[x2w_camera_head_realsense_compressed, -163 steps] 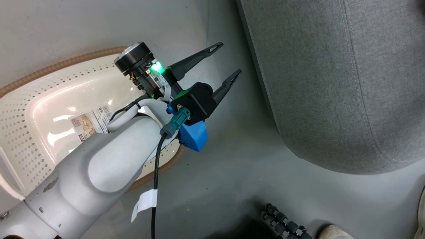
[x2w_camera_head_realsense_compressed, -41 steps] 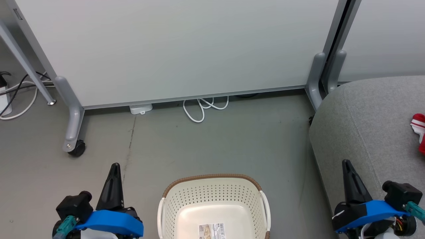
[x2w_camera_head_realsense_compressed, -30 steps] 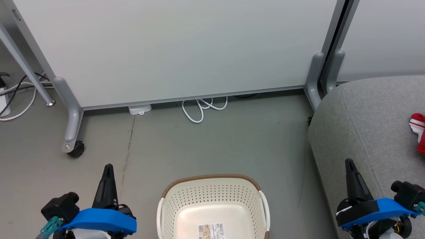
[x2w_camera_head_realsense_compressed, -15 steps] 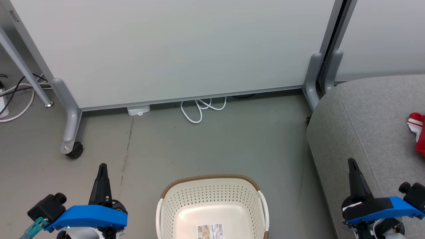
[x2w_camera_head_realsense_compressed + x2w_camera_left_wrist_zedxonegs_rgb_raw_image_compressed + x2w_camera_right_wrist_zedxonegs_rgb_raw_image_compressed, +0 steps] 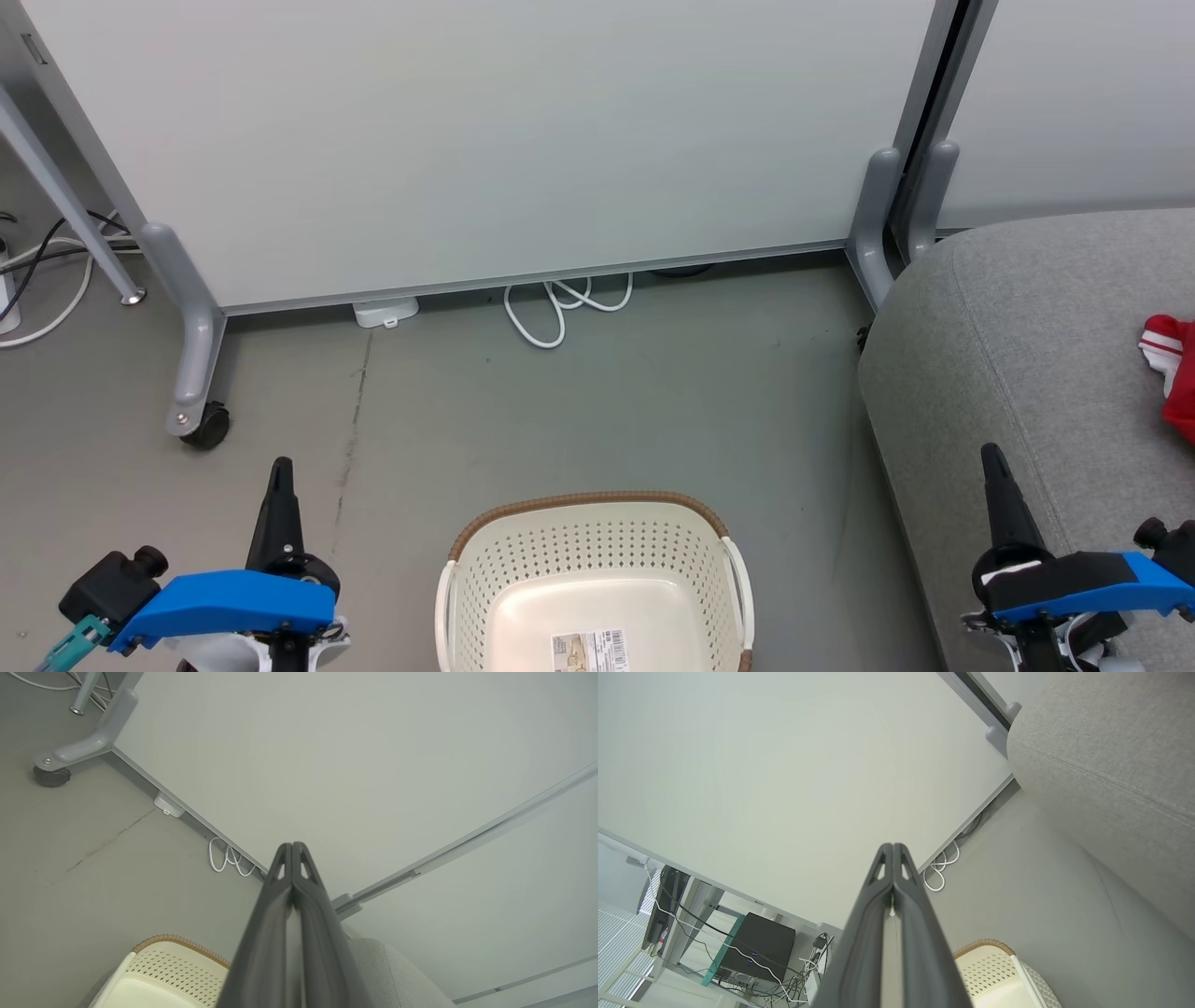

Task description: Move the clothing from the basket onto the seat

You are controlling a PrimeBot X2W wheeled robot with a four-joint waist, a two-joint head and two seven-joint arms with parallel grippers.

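The cream basket [image 5: 481,597] with a brown rim stands on the floor at the bottom centre, holding no garment; a paper label lies on its bottom. It also shows as basket [image 5: 159,961] and basket [image 5: 994,963] in the wrist views. Red clothing [image 5: 1174,373] with white stripes lies on the grey seat [image 5: 1036,355] at the right edge. My left gripper [image 5: 280,467] hangs shut over the floor left of the basket. My right gripper [image 5: 991,454] is shut, in front of the seat's left edge. In the wrist views the left gripper [image 5: 292,845] and right gripper [image 5: 893,846] show fingers pressed together, holding nothing.
A pale partition panel [image 5: 485,140] on grey legs with a castor [image 5: 205,427] stands behind the basket. A coiled white cable [image 5: 560,303] and a small white box [image 5: 385,312] lie at its foot. More cables [image 5: 47,280] trail at far left.
The head view has turned a lot, from the basket close up to the partition. Both grippers are now low and outward in the view, shut. The basket and clothing stay put.
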